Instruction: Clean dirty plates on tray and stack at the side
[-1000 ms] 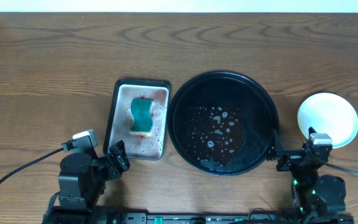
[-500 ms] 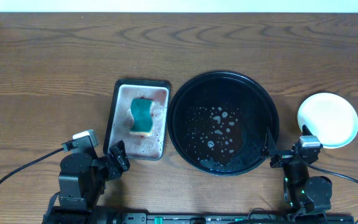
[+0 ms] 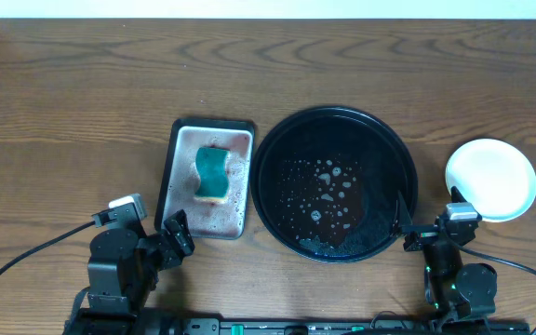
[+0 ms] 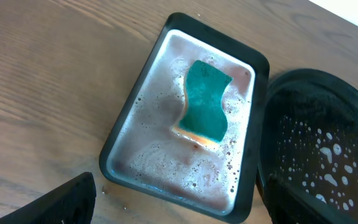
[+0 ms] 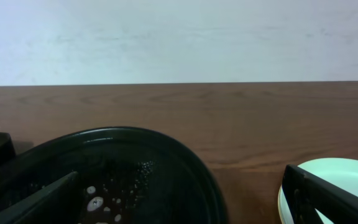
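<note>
The large round black tray [image 3: 333, 121] sits at the table's middle, wet with foam droplets and holding no plates; it also shows in the left wrist view [image 4: 353, 106] and the right wrist view [image 5: 104, 149]. The plates [image 3: 491, 177] stand as a pale stack to the right of the tray, clean on top, and show in the right wrist view [image 5: 340, 171]. My left gripper [image 3: 170, 240] is open and empty at the front, just below the sponge tray. My right gripper [image 3: 428, 233] is open and empty at the front right, between tray and stack.
A rectangular sponge tray [image 3: 177, 158] holds pinkish soapy water and a teal sponge [image 3: 212, 172], left of the black tray; both show in the left wrist view, the tray [image 4: 135, 112] and sponge [image 4: 207, 99]. Both arm bases stand at the front edge.
My right arm has come down a little between the plate stack and the black tray. The left arm has not moved.
</note>
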`<state>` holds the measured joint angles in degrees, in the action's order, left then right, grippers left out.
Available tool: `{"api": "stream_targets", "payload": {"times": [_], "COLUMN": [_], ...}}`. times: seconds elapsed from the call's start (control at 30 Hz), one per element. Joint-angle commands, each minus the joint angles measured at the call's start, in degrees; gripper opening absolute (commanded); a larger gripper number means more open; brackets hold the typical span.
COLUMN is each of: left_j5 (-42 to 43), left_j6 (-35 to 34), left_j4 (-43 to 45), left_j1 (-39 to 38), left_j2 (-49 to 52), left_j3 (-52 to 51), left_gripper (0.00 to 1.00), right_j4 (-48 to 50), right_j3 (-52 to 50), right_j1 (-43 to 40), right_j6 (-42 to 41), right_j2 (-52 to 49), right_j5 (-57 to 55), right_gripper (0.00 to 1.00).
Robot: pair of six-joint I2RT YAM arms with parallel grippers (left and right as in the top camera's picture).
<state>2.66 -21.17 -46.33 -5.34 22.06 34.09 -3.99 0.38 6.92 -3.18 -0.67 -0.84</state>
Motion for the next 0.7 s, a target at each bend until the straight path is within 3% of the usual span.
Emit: {"api": "stream_targets", "payload": {"times": [0.0, 0.43, 0.67], "left_j5": [-0.3, -1.2, -2.0], "left_j6": [-0.3, 0.6, 4.9], "left_j4": [-0.1, -0.1, 0.8], "left_j1": [0.1, 0.1, 0.6], "left_j2": [0.0, -0.2, -8.1], "left_j3": [-0.5, -0.6, -5.7], "left_gripper": [0.87, 0.87, 0.87], "right_j4": [-0.3, -0.3, -0.3], "right_j3": [-0.1, -0.1, -0.1], "right_j1": [-0.3, -0.3, -0.3], "right_j6": [0.9, 0.9, 0.9], "right_j2": [0.3, 0.3, 0.3], "right_j5": [0.7, 0.7, 0.7], "right_gripper": [0.99, 0.99, 0.99]}}
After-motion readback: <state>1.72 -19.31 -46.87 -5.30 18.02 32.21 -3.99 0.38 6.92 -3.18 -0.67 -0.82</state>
